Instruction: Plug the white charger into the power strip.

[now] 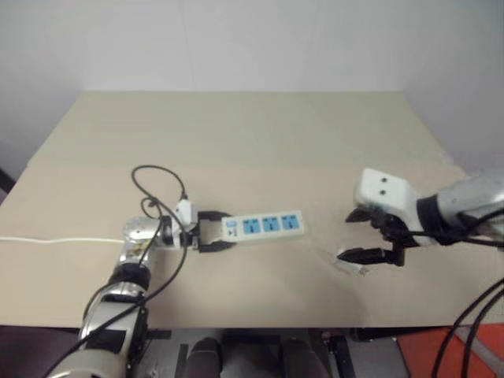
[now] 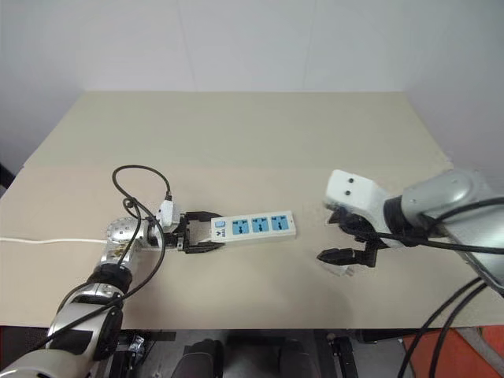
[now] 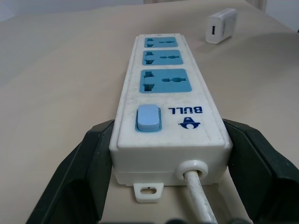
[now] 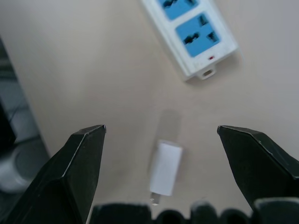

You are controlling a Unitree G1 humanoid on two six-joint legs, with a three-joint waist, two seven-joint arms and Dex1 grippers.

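The power strip (image 1: 268,225), a white bar with three blue sockets and a blue switch, lies flat on the beige table near the centre. My left gripper (image 1: 227,231) is shut on its switch end, one black finger (image 3: 88,163) on each long side. The white charger (image 4: 166,168) lies on its side on the table, a short way to the right of the strip's free end. My right gripper (image 1: 347,235) hangs open just above the charger (image 1: 351,267), fingers (image 4: 79,163) spread wide to either side of it and not touching it.
The strip's thin white cord (image 1: 55,240) runs left to the table's edge. Black cables (image 1: 157,179) loop over the left wrist. The table's front edge (image 1: 260,324) lies close below both grippers. Bare tabletop (image 1: 252,134) stretches behind the strip.
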